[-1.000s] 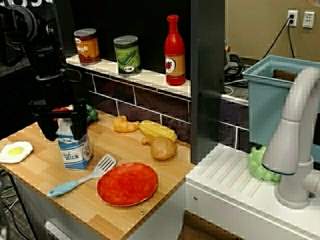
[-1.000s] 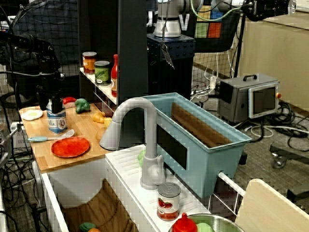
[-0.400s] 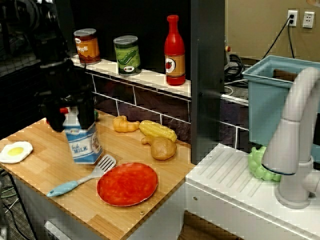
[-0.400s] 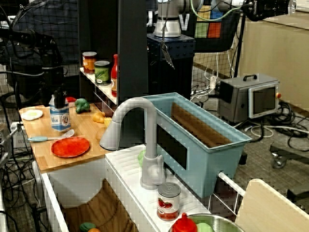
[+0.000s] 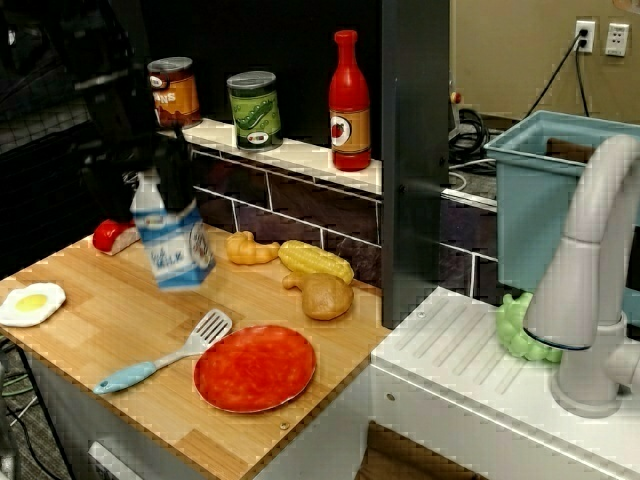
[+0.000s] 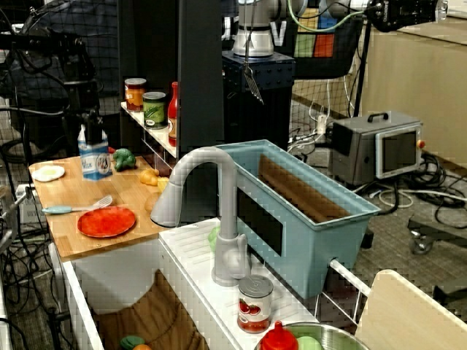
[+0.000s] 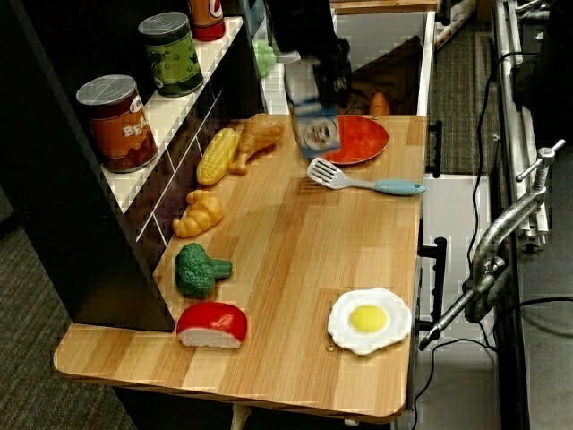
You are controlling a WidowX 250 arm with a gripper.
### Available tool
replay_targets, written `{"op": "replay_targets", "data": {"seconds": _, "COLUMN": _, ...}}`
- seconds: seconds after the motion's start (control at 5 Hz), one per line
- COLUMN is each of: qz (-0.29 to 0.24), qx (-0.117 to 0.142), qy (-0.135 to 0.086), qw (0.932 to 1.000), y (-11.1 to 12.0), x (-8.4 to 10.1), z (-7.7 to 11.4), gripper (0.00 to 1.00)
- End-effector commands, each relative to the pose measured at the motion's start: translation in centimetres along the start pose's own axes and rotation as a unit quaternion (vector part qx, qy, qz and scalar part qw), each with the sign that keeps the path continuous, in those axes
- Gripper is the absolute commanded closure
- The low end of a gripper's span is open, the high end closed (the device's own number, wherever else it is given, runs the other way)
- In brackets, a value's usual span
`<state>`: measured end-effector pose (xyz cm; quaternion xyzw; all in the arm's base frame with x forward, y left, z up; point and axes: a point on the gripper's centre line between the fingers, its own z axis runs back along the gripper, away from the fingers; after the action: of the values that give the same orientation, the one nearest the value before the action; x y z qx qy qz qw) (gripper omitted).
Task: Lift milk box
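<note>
The milk box (image 5: 178,258), white on top with light-blue sides and "MILK" lettering, hangs tilted in the air above the wooden counter (image 5: 90,330). My black gripper (image 5: 150,187) is shut on its gabled top from above. In the side view the milk box (image 6: 95,162) floats clear of the board under the gripper (image 6: 90,135). From the overhead view, the milk box (image 7: 315,133) shows its round label, with the gripper (image 7: 313,85) over it, near the red plate. The fingertips are dark against the black background.
On the counter lie a blue-handled spatula (image 5: 165,358), red plate (image 5: 254,367), fried egg (image 5: 31,302), croissant (image 5: 248,249), corn (image 5: 315,262), chicken drumstick, broccoli (image 7: 199,270) and a red-white piece (image 5: 115,236). Cans (image 5: 254,110) and a red bottle (image 5: 349,103) stand on the shelf. A faucet (image 5: 590,270) stands right.
The milk box stood on the counter with the gripper around its top; it has since risen off the board, shifted toward the back wall and tipped. The red-white piece behind it now shows.
</note>
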<state>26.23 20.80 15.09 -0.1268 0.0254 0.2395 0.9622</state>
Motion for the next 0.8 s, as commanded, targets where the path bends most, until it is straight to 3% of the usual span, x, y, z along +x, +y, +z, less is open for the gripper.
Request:
{"op": "replay_targets", "data": {"seconds": 0.0, "qz": -0.021, "qx": -0.030, "qy": -0.038, "qw": 0.9986, "y": -3.4, "x": -0.1, "z": 6.5, "gripper": 1.00}}
{"op": "replay_targets", "data": {"seconds": 0.4, "qz": -0.029, "qx": -0.069, "qy": -0.042, "qw": 0.9963, "y": -5.0, "x": -0.3, "z": 9.9, "gripper": 1.00}}
{"op": "replay_targets", "data": {"seconds": 0.6, "qz": -0.025, "qx": -0.067, "qy": -0.040, "qw": 0.9966, "y": -4.9, "x": 0.0, "z": 9.7, "gripper": 1.00}}
